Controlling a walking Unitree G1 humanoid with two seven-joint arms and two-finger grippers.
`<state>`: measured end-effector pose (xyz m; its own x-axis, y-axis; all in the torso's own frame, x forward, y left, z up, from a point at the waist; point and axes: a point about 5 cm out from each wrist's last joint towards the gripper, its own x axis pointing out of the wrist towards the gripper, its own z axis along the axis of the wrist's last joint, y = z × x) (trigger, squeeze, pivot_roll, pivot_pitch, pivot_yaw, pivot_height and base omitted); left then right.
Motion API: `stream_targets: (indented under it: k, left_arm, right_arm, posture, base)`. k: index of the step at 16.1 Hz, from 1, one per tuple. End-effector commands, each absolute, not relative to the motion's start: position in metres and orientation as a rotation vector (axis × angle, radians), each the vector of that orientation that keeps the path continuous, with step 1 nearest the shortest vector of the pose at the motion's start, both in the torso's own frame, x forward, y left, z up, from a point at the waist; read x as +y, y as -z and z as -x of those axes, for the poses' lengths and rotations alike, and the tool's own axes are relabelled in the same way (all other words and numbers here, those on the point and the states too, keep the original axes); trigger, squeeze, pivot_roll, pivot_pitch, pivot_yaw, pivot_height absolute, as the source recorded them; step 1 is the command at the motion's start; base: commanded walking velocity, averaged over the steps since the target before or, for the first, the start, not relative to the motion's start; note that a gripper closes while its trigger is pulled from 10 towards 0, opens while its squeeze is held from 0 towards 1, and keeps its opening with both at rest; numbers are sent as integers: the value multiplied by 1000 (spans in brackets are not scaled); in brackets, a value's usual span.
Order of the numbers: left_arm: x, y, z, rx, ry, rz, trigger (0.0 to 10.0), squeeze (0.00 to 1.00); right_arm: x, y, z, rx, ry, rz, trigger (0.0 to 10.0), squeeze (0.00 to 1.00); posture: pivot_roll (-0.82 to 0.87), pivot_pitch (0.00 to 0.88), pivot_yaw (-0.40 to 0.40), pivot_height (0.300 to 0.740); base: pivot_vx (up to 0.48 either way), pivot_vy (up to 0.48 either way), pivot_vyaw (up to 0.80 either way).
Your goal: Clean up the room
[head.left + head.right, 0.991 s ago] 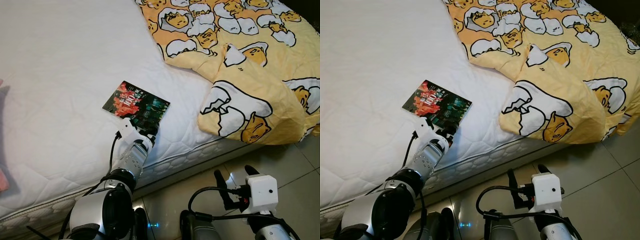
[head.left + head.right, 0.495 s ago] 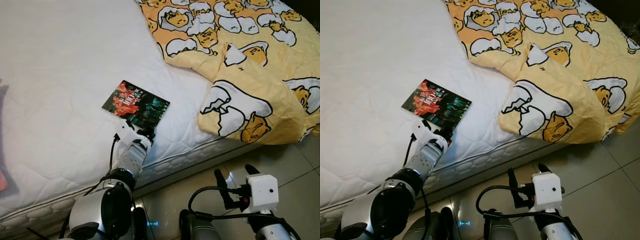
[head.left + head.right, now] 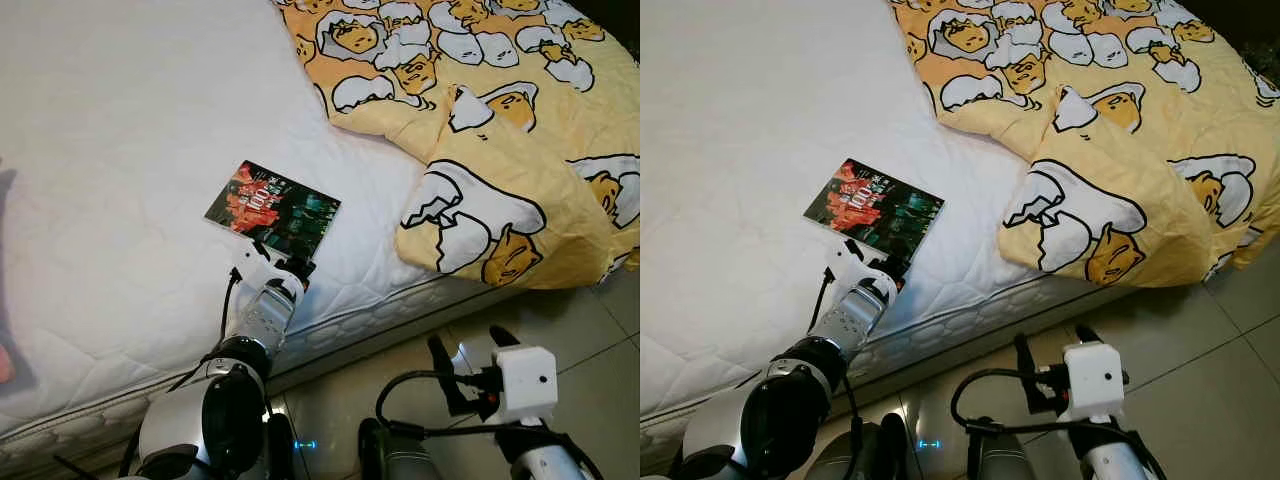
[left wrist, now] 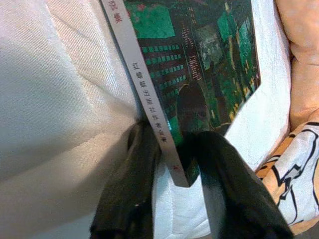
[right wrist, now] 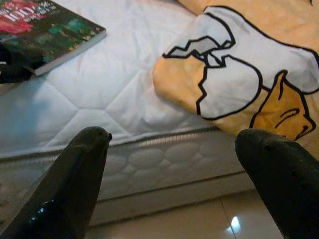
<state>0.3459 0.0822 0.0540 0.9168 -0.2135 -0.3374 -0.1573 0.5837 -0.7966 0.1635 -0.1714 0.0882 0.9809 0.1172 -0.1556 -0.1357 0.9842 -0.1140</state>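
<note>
Book (image 3: 272, 210) on the bed (image 3: 120, 150) now sits pinched in the left claw (image 4: 172, 164) at its 6 o'clock corner, ready for lifting, while the right claw (image 5: 174, 164) hangs spread.

The left end effector (image 3: 285, 258) touches the book (image 3: 272, 209) on the mattress (image 3: 120, 150).

You are looking down at a white quilted mattress (image 3: 120, 150) with a piped edge. A yellow blanket (image 3: 500, 130) printed with egg characters lies bunched at its right end, spilling over the side. Below is a glossy tiled floor (image 3: 590, 320).
</note>
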Motion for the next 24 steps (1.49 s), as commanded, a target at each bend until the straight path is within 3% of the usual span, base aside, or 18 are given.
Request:
stream_targets:
  k: [1,3,6,11,14,17,20,24]
  left_arm:
    - [59,-61,-346,440,105,1001,0,0]
    - [59,-65,-349,407,118,1033,0,0]
    - [69,-74,-356,365,140,990,0,0]
    - [130,-109,-374,128,127,532,0,0]
    - [194,-110,-341,59,-46,-12,0,0]
    - [219,-96,-309,53,-104,-224,0,0]
    - [219,-76,-285,79,-85,-283,0,0]
    - [192,-85,-282,39,-83,-279,0,0]
  right_arm:
    - [-175,-86,-164,169,-107,109,10000,0]
    - [-182,-85,-169,192,-23,-10,10000,0]
    - [-186,-86,-179,171,-31,9,10000,0]
    - [-175,-88,-219,96,-53,-32,10000,0]
    - [-181,-94,-249,41,-39,-45,10000,0]
    - [-187,-95,-260,38,-36,-23,10000,0]
    - [-192,-94,-265,31,-52,7,10000,0]
    - [-190,-95,-272,14,-81,15,10000,27]
  posture:
    - [-280,222,-7,732]
    - [-285,218,-8,732]
    - [-264,178,1,732]
    - [-127,32,51,732]
    - [-40,0,51,732]
    - [-8,0,25,732]
    - [-2,0,-3,732]
    - [-9,0,-19,732]
  base:
    - [0,0,0]
    - [0,0,0]
    - [0,0,0]
    - [0,0,0]
    - [0,0,0]
    - [0,0,246]
    - [0,0,700]
    - [0,0,698]
